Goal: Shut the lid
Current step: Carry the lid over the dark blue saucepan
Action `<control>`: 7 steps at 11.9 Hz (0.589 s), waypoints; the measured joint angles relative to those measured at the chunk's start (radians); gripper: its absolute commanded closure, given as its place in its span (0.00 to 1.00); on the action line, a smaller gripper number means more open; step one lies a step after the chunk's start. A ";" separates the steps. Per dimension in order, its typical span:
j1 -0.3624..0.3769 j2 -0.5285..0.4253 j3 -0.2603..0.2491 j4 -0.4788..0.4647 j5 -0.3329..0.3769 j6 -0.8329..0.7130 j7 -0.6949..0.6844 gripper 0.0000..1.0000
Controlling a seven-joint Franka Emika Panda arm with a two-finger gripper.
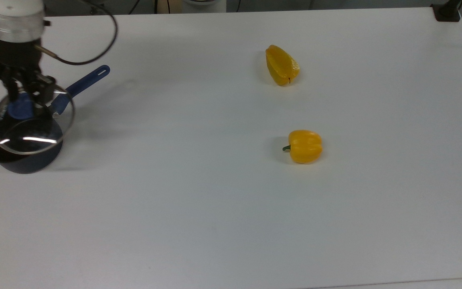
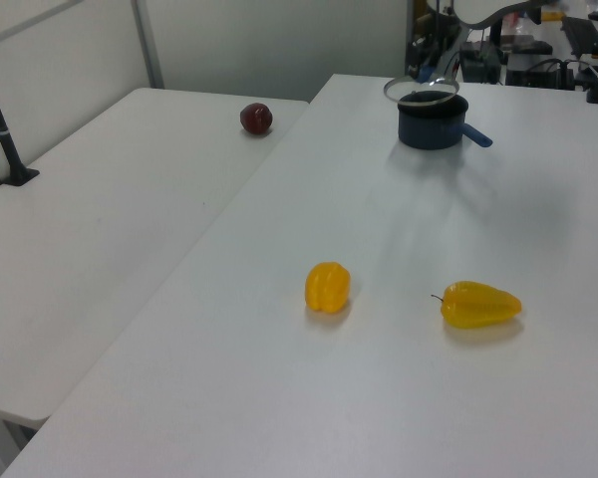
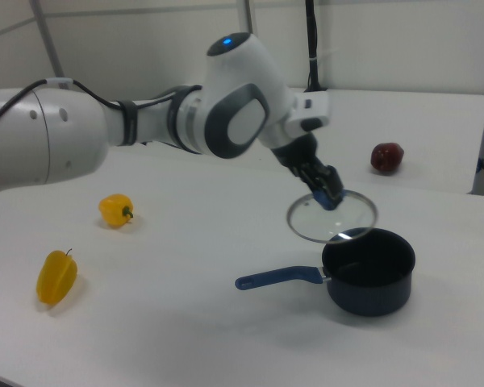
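Observation:
The lid (image 1: 34, 128), clear glass with a metal rim and a blue knob (image 1: 19, 110), hangs in the air with my gripper (image 1: 23, 105) shut on the knob. It hovers over the dark saucepan (image 1: 26, 163), covering most of the opening in the top view. In the right view the lid (image 3: 332, 218) sits above the saucepan (image 3: 369, 272), offset toward the right view's left, with my gripper (image 3: 331, 198) on its knob. The pan's blue handle (image 1: 83, 83) sticks out toward the top view's upper right. The left view shows the lid (image 2: 422, 91) just above the pan (image 2: 431, 121).
Two yellow peppers lie on the white table: one (image 1: 282, 65) further back, one (image 1: 304, 146) mid-table, both far to the top view's right of the pan. A dark red fruit (image 2: 256, 119) rests on the neighbouring table. The arm (image 3: 145, 121) reaches across from the right view's left.

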 measured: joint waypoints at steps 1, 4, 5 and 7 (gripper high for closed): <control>-0.031 0.003 0.001 0.000 0.001 0.007 -0.007 0.61; -0.087 0.042 0.004 -0.001 0.002 0.039 -0.071 0.61; -0.097 0.064 0.005 -0.001 0.002 0.076 -0.080 0.61; -0.100 0.094 0.007 -0.001 0.006 0.119 -0.082 0.61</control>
